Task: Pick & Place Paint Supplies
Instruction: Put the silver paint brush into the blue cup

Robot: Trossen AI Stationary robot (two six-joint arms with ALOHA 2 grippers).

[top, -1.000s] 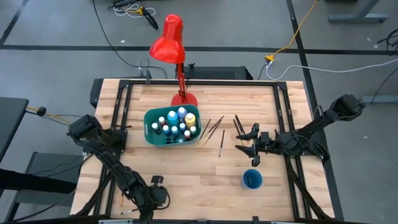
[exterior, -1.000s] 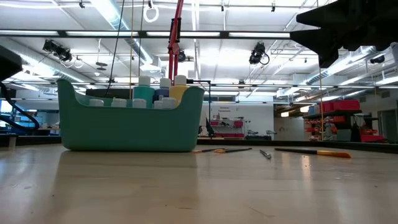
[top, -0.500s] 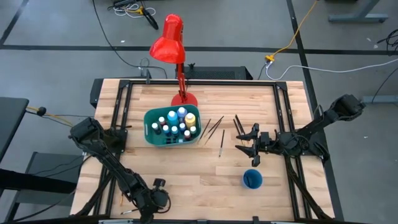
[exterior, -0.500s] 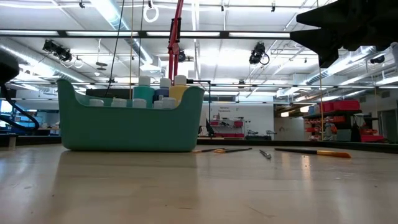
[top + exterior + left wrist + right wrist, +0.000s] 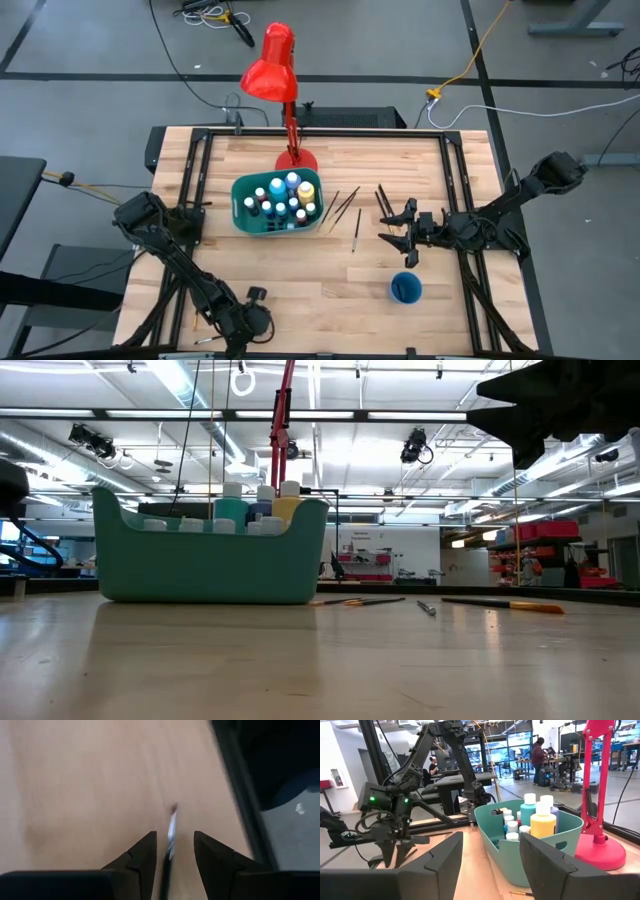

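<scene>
A teal bin (image 5: pixel 278 207) in the middle of the table holds several white-capped paint bottles (image 5: pixel 542 822). Thin dark paintbrushes (image 5: pixel 345 205) lie flat on the wood to the bin's right, and two more (image 5: pixel 357 228) (image 5: pixel 383 202) lie beyond it. My left gripper (image 5: pixel 243 320) is at the near left corner, slanting down, open. In its wrist view another paintbrush (image 5: pixel 172 827) lies on the table between its fingers (image 5: pixel 145 852), along them and untouched. My right gripper (image 5: pixel 396 232) hovers level right of the brushes, open, with nothing between its fingers (image 5: pixel 447 855).
A red desk lamp stands on its base (image 5: pixel 296 158) behind the bin. A small round blue cup (image 5: pixel 405 288) sits near the front, right of centre. Black frame rails (image 5: pixel 190 190) run along the table's sides. Bare wood (image 5: pixel 320 280) lies between bin and near edge.
</scene>
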